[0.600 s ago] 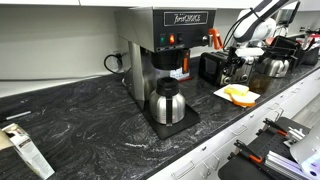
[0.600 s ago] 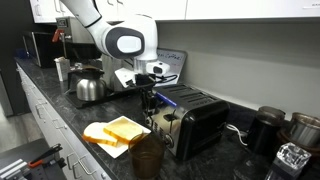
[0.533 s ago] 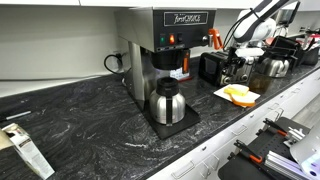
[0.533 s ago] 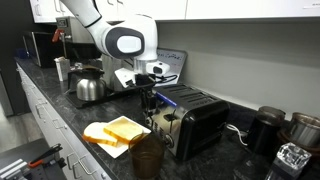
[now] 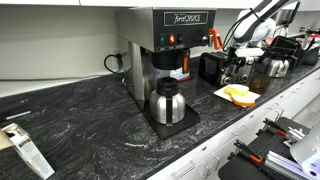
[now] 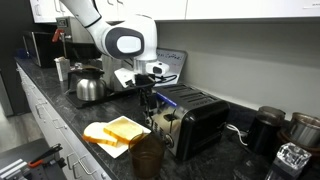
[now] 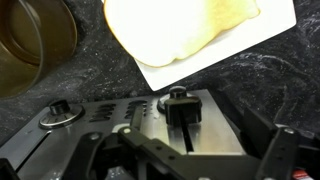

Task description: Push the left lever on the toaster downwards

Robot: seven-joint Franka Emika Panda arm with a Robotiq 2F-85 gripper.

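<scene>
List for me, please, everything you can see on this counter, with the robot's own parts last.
coffee brewer: one, black and steel, against the wall
carafe: one, steel, under the brewer
toaster: one, black sides, silver face, near the wall
levers: two, black, on the toaster's face
knobs: two, dark, on the toaster's face
bread: seemingly two slices, pale yellow, on the plate
plate: one, white, beside the toaster
cup: one, dark amber, before the toaster
steel pot: one, farther along
counter: one, black marbled
arm: one, white
claw: one, black, open, at a lever
</scene>
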